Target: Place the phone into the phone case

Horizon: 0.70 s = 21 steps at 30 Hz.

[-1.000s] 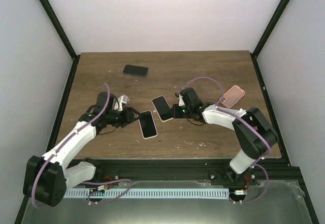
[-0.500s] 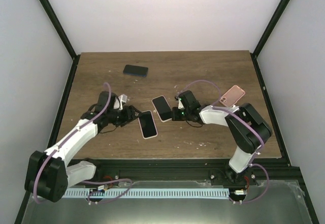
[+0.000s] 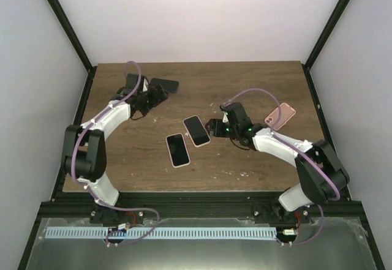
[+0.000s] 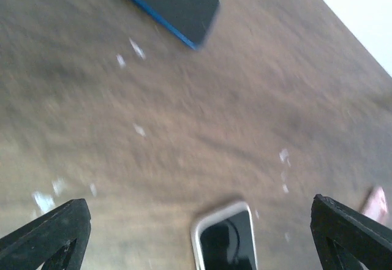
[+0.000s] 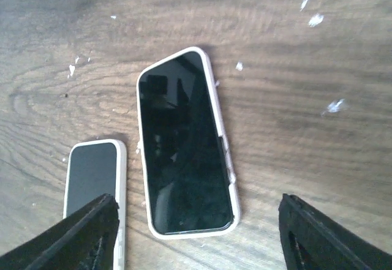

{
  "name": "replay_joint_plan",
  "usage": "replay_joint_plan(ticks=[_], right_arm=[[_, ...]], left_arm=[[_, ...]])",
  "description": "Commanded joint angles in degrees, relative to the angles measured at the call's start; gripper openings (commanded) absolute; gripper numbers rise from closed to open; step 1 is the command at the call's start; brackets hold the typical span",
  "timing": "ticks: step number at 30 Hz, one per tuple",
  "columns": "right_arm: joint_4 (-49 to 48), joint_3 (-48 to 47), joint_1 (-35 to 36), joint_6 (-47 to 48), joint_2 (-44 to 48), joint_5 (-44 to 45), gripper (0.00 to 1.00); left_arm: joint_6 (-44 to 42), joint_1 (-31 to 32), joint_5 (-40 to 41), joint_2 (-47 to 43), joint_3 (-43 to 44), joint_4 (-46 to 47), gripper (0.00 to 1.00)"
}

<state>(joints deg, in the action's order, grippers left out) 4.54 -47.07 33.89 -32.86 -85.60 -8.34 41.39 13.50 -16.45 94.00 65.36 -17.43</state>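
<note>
Two dark-screened phones in white cases lie mid-table: one (image 3: 196, 130) just left of my right gripper (image 3: 214, 127), the other (image 3: 177, 150) nearer the front. In the right wrist view the first one (image 5: 184, 172) lies flat between and ahead of my open fingers (image 5: 79, 233), held by nothing, with the second (image 5: 93, 181) to its left. My left gripper (image 3: 155, 93) hovers at the back left beside a dark phone with a blue edge (image 3: 163, 85). It is open and empty over bare wood, with the blue phone (image 4: 165, 3) ahead and a white-cased phone (image 4: 226, 239) below.
A pink phone or case (image 3: 280, 116) lies at the right, behind the right arm; I cannot tell which it is. White flecks dot the wooden table (image 3: 257, 86). Black frame posts and white walls close in the sides and back.
The left arm swung from the nearer white-cased phone to the back left by the blue phone, and its jaws opened wide. The right gripper opened and drew back slightly from the middle phone.
</note>
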Motion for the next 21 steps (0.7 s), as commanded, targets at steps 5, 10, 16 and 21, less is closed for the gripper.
replay_joint_plan(ticks=[5, 10, 16, 21], right_arm=[[1.69, -2.69, -1.53, 0.20, 4.10, 3.81, 1.00], [-0.55, -3.01, -2.17, -1.76, 2.22, 7.73, 1.00], [-3.48, -9.07, -3.04, -3.41, -3.70, 5.08, 1.00], [-2.14, -12.77, -4.41, -3.35, -6.71, 5.96, 1.00]], left_arm=[[-4.02, -9.47, 3.67, 16.74, 14.73, 3.10, 1.00], [-5.34, -13.25, -0.06, 27.97, 25.52, 5.54, 0.98], [-6.45, -15.35, -5.55, 40.04, 38.02, 6.47, 0.94], [-4.81, -15.54, -10.19, 45.97, 43.90, 11.38, 0.92]])
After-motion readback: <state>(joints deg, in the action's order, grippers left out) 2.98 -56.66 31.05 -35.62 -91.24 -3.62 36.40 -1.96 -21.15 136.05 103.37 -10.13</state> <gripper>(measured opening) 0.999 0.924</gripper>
